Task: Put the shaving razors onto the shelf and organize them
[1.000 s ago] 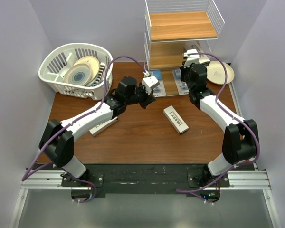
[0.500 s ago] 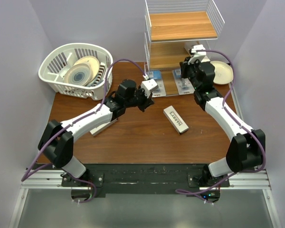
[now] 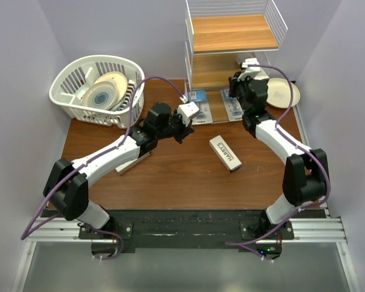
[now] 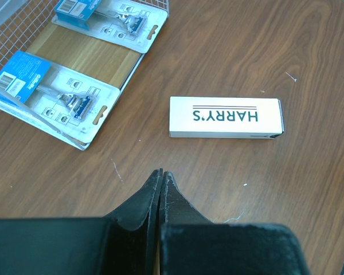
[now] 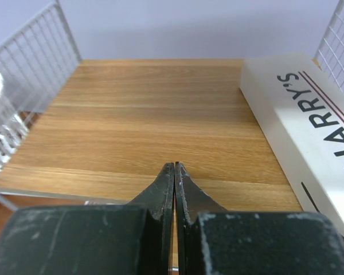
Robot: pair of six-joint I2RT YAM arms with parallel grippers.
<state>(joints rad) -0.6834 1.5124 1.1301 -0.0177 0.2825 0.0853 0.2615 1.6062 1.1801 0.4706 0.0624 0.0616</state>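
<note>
Shelf (image 3: pixel 234 33): one HARRY'S box (image 5: pixel 309 114) on mid tier, two blister packs (image 4: pixel 57 94) at bottom tier. Step in hand, by judgement: push the mid-tier box further in with R gripper. Next move needs L gripper (image 4: pixel 161 182) to open and descend over the centre-table box. Both grippers clenched, empty. R gripper (image 5: pixel 174 172) over mid tier, touching nothing.

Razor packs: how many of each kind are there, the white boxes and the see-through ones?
White HARRY'S boxes: 3
Clear blister packs: 2
Total: 5
</note>
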